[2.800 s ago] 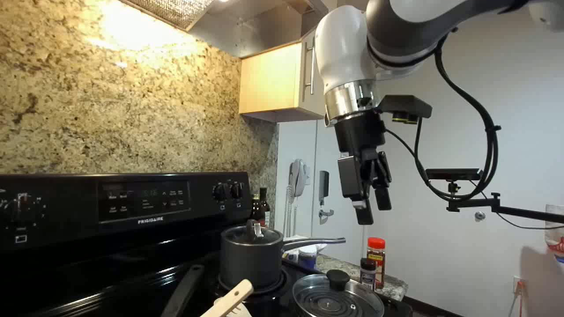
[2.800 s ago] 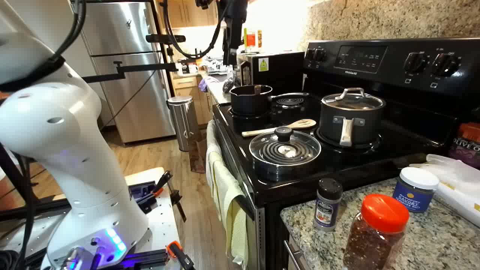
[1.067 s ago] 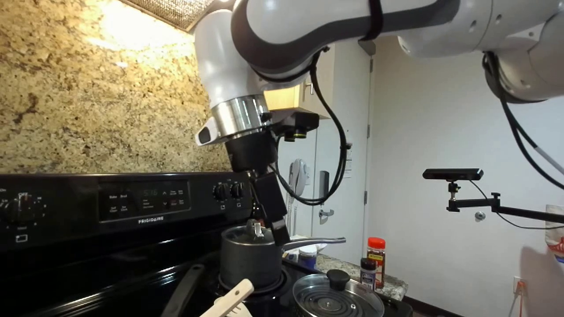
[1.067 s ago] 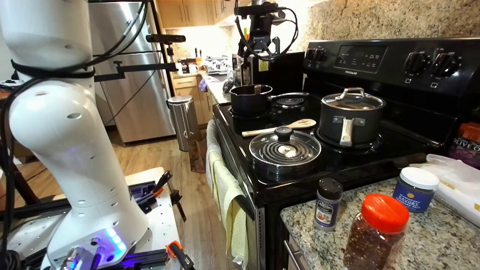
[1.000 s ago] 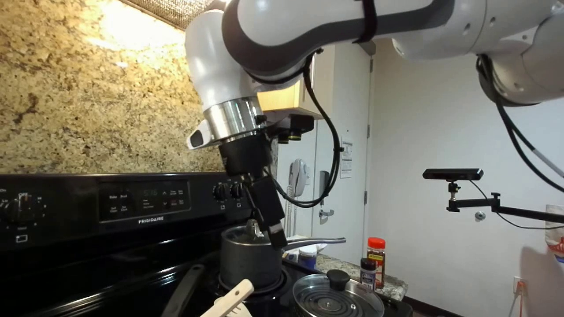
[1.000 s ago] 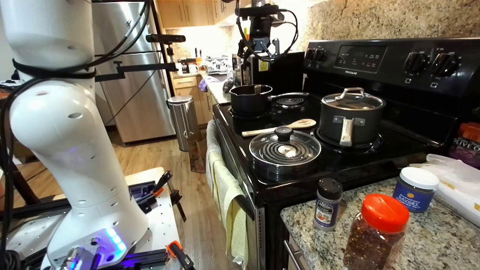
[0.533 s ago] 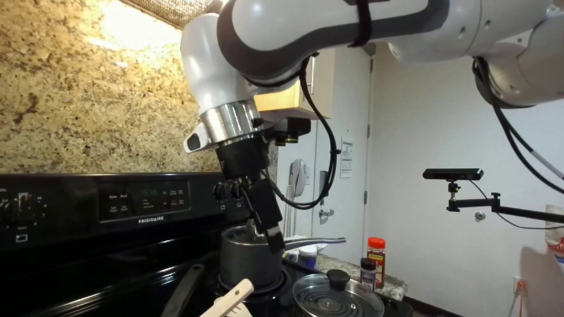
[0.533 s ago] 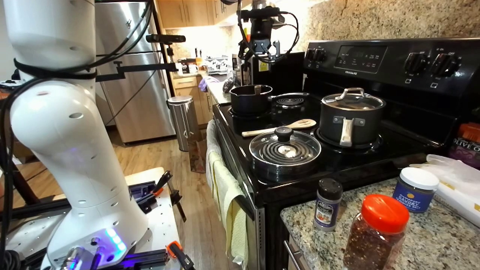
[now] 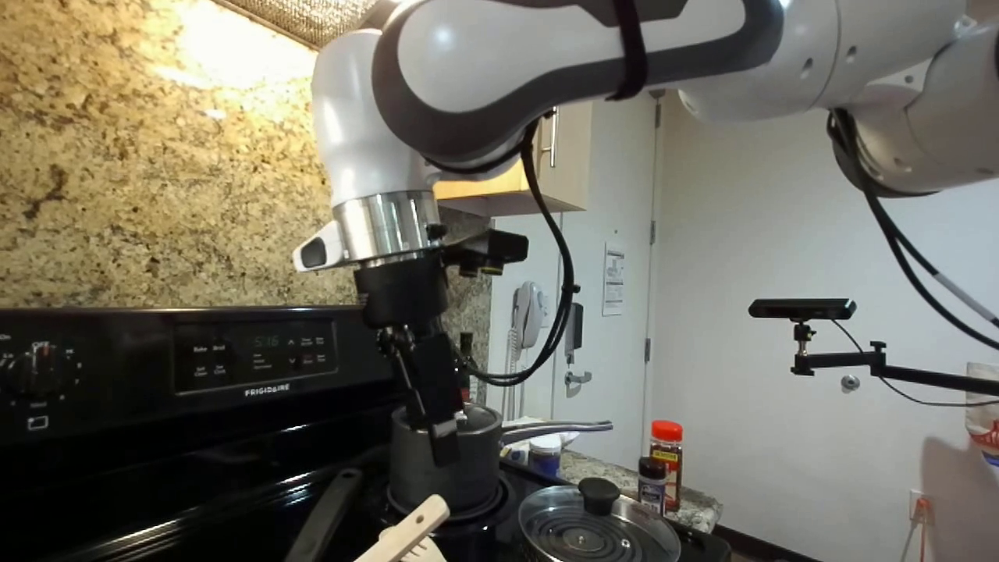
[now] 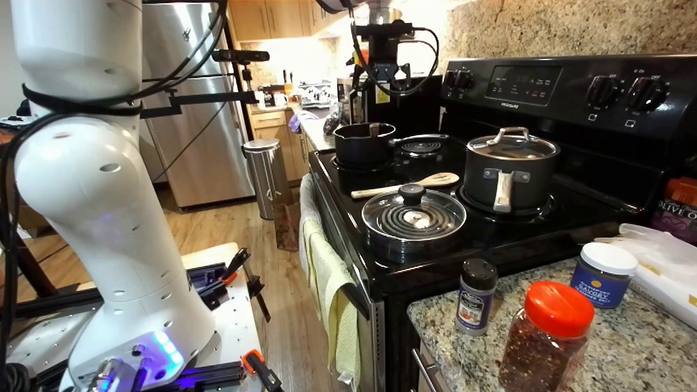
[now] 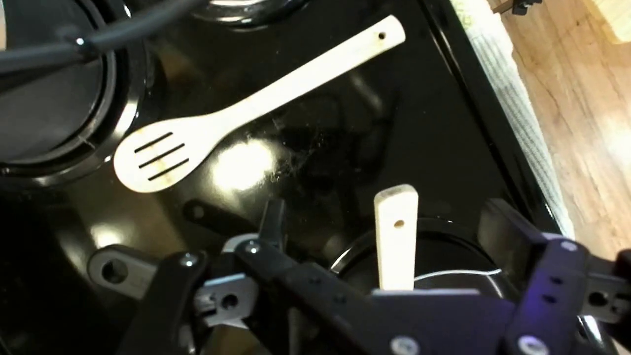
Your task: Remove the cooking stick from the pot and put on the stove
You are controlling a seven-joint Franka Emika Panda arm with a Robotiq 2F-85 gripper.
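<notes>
“Hanging over the stove (image 10: 493, 234), the gripper (image 11: 392, 224) points downward. How do its fingers (image 11: 508, 231) stand?”

“Spread wide apart. In the wrist view the end of the cooking stick (image 11: 398, 209) shows in line with the gap between them, yet in both exterior views it sits lower than the gripper, and the two are apart.”

“So where exactly is the stick?”

“Inside the open pot (image 10: 362, 149), handle end up, poking above the rim. In an exterior view that pot stands far left on the stove, its long handle reaching right. How deep the stick goes I can't tell; the pot hides its lower part.”

“What else is wooden?”

“A slotted spoon (image 11: 219, 123), lying flat on the stove. In an exterior view it lies nearer than the pot, and nearer yet rests a glass lid (image 10: 414, 223) with a black knob.”

“And to the right of those?”

“A lidded pot (image 10: 509, 179), well apart from the open one. Near right, on the stone counter (image 10: 463, 354), stand a black-capped shaker (image 10: 476, 302), a red-capped jar (image 10: 544, 343) and a blue jar (image 10: 601, 277) with a white cap.”

“And on the left?”

“A pale towel (image 10: 332, 294), draped down the front of the stove.”
</notes>
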